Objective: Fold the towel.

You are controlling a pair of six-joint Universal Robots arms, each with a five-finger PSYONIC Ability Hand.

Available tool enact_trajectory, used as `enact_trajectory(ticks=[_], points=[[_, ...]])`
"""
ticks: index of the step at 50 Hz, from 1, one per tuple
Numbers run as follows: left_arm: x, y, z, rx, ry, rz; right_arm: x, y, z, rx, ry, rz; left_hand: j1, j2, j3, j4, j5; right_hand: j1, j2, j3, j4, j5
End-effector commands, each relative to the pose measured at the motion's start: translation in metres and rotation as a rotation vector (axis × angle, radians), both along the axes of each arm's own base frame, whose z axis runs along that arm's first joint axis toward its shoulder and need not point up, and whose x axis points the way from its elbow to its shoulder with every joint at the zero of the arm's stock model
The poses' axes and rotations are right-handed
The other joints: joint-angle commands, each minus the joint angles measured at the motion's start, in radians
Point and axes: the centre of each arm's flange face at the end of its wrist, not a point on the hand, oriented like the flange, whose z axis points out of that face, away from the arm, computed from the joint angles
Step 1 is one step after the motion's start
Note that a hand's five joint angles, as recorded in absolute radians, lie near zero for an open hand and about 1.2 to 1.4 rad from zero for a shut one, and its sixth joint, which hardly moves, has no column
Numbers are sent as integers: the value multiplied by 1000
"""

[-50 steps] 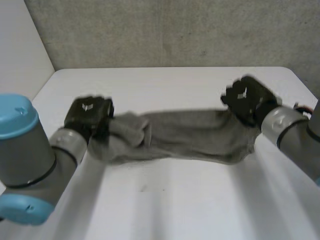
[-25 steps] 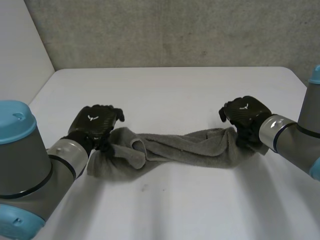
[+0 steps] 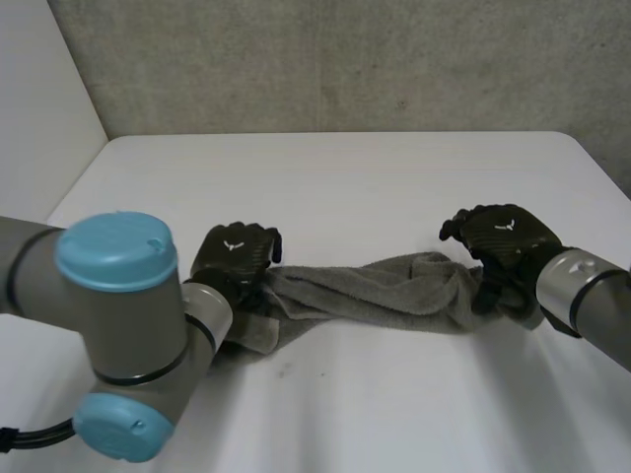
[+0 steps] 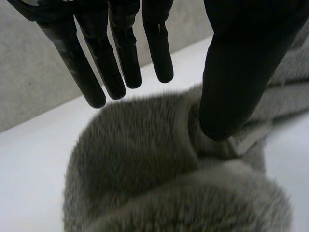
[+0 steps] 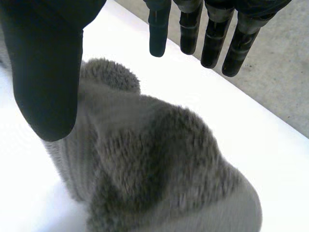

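The grey towel (image 3: 385, 291) lies on the white table (image 3: 345, 177) as a bunched, rope-like strip running left to right. My left hand (image 3: 235, 258) hovers over its left end. In the left wrist view the fingers (image 4: 120, 58) are straight and clear of the towel (image 4: 159, 169), and the thumb tip rests on a fold. My right hand (image 3: 503, 235) is over the right end. In the right wrist view its fingers (image 5: 212, 34) and thumb are spread above the crumpled towel (image 5: 154, 159) without gripping it.
My left arm's big grey joint with a light-blue cap (image 3: 128, 335) stands near the front left of the table. A grey wall (image 3: 345, 59) runs behind the table's far edge. Bare table lies beyond and in front of the towel.
Both hands have opened and let the towel go. The towel, held stretched above the table a second ago, now lies on it. My left hand has moved inward along it.
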Motion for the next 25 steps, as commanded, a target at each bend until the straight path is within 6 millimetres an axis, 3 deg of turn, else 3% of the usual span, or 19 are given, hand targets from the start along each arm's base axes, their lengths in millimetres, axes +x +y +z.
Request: enact_trajectory(ticks=[1,6,9,10,11,12,14,19,21,25], points=[[-3,-6,-13,-28,-54,-9,-10,18,-6,41,-15,23,102,100,100,99,104,-25,-27,6,-10,-7],[-5,-10,-21,-47,-81,-18,-15,24,-9,61,-22,26,114,112,112,111,115,-22,-24,8,-7,-4],[-6,-12,-26,-53,-107,-24,-22,25,-3,46,-24,6,299,297,297,296,300,-27,-30,3,-13,-10],[-7,-14,-26,-62,-115,-26,-24,25,1,38,-24,-8,494,492,492,491,495,-33,-36,-3,-18,-16],[-7,-14,-26,-62,-115,-26,-24,25,1,38,-24,-8,496,494,494,493,497,-33,-36,-3,-18,-16],[-7,-14,-24,-73,-123,-29,-25,26,5,23,-24,-12,723,721,720,720,724,-36,-39,-6,-21,-19],[-8,-15,-21,-87,-126,-30,-26,29,9,14,-25,-13,777,775,775,774,778,-39,-42,-9,-24,-22],[-7,-15,10,-155,-82,-23,-26,44,19,38,-30,5,777,775,775,774,778,-27,-30,3,-13,-10],[-6,-12,32,-202,-44,-21,-21,53,20,84,-40,46,777,775,775,774,778,-19,-21,11,-4,-2],[-7,-5,49,-227,-17,-30,-14,64,20,124,-60,108,777,775,775,774,778,-4,-6,26,11,13]])
